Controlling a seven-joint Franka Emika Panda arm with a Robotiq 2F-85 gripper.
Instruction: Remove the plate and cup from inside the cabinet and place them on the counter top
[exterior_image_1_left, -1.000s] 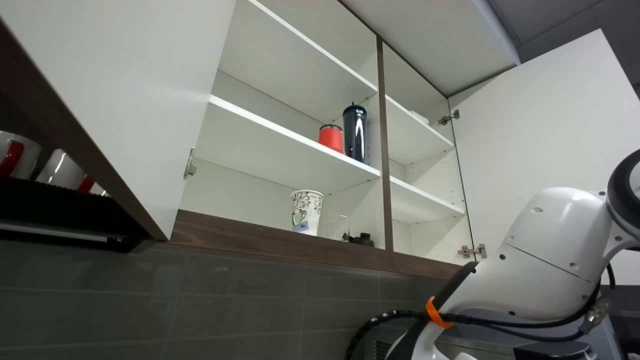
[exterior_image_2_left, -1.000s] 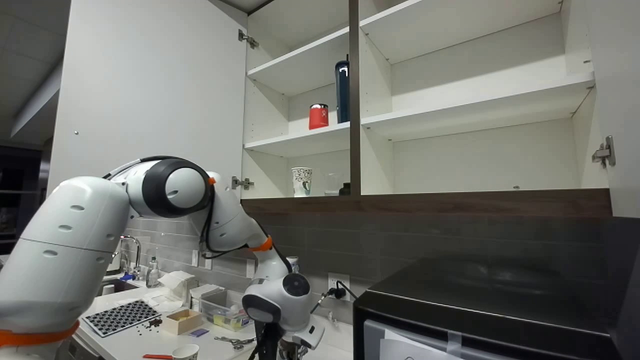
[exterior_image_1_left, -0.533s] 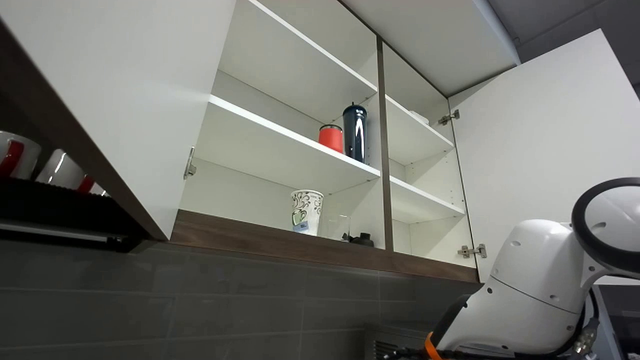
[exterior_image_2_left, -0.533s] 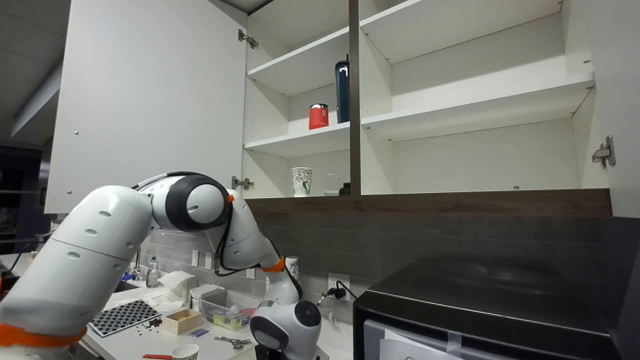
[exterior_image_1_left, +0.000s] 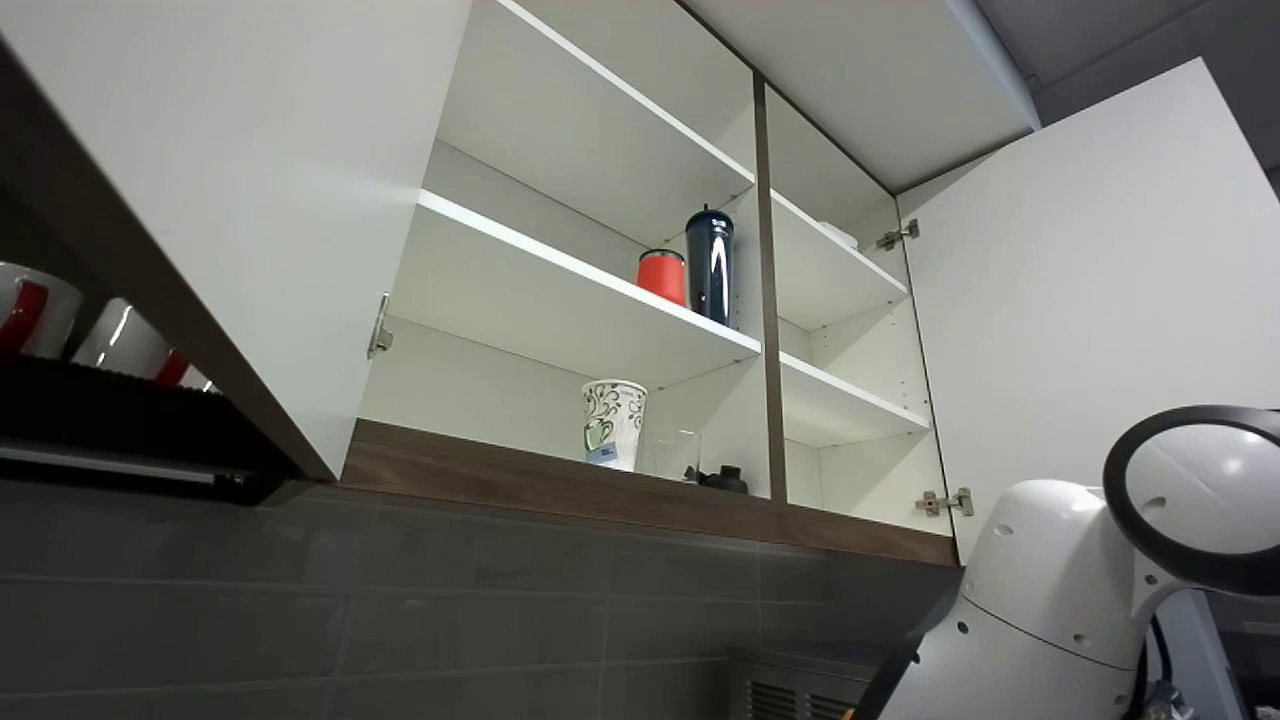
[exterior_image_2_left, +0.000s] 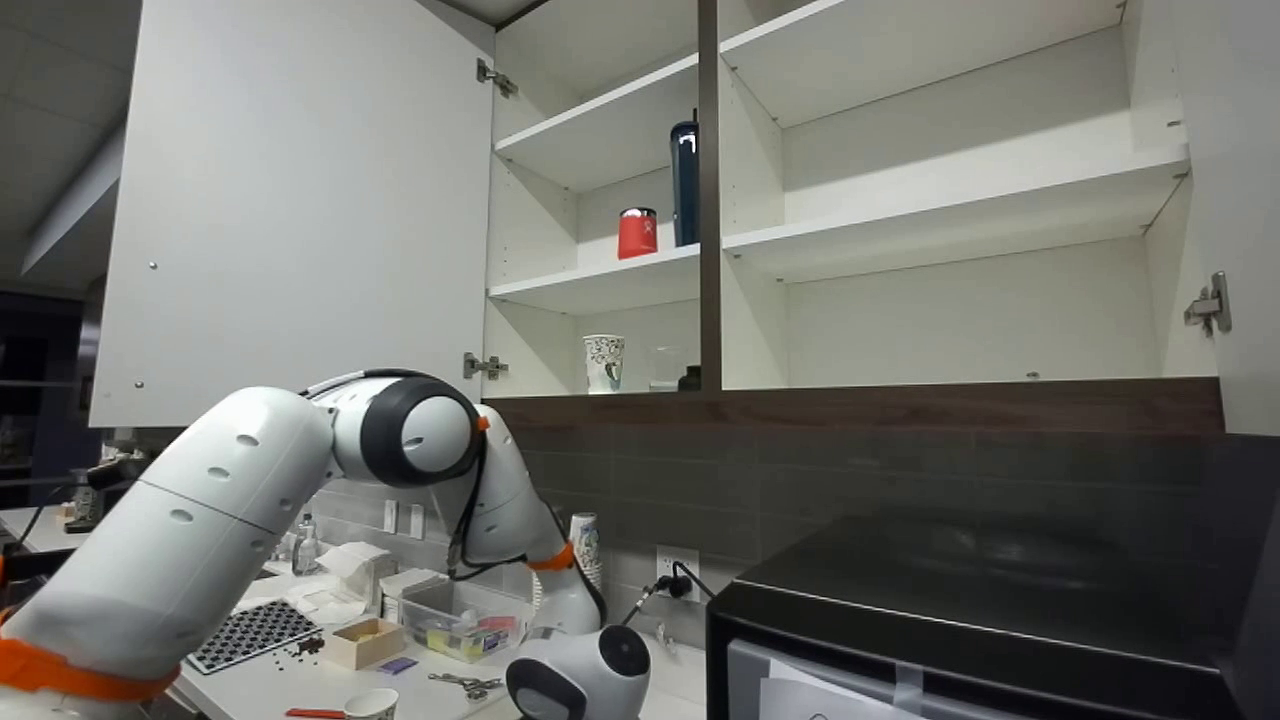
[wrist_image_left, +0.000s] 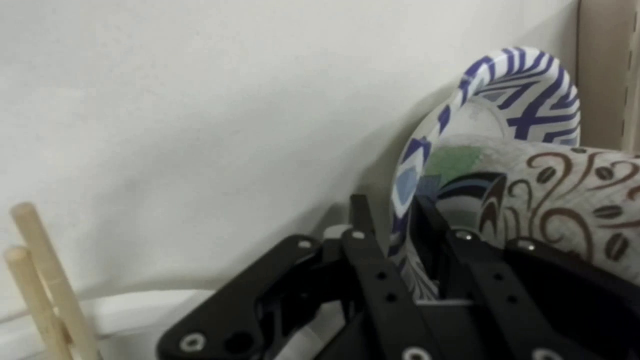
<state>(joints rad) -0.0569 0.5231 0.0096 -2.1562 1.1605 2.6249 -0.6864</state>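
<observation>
Two fingers (wrist_image_left: 374, 265) of the gripper (wrist_image_left: 393, 212) are narrowly straddling the rim of the plate (wrist_image_left: 482, 117), which a printed cup (wrist_image_left: 555, 200) is partly hiding; whether they are gripping, I cannot tell. The task's cup (exterior_image_1_left: 614, 425) is standing inside the cabinet (exterior_image_1_left: 500, 477). Success is likely depending on releasing that rim without nudging the printed cup.

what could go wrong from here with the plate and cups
The black claw straddles the thin rim of the white, bowl-shaped, purple-patterned plate, which could bend or slip. A white cup with brown swirls overlaps the plate in the wrist view, so shifting the plate might knock it. In the white cabinet, a white cylindrical cup with dark swirls stands beside a clear container; a later reach could topple it.
</observation>
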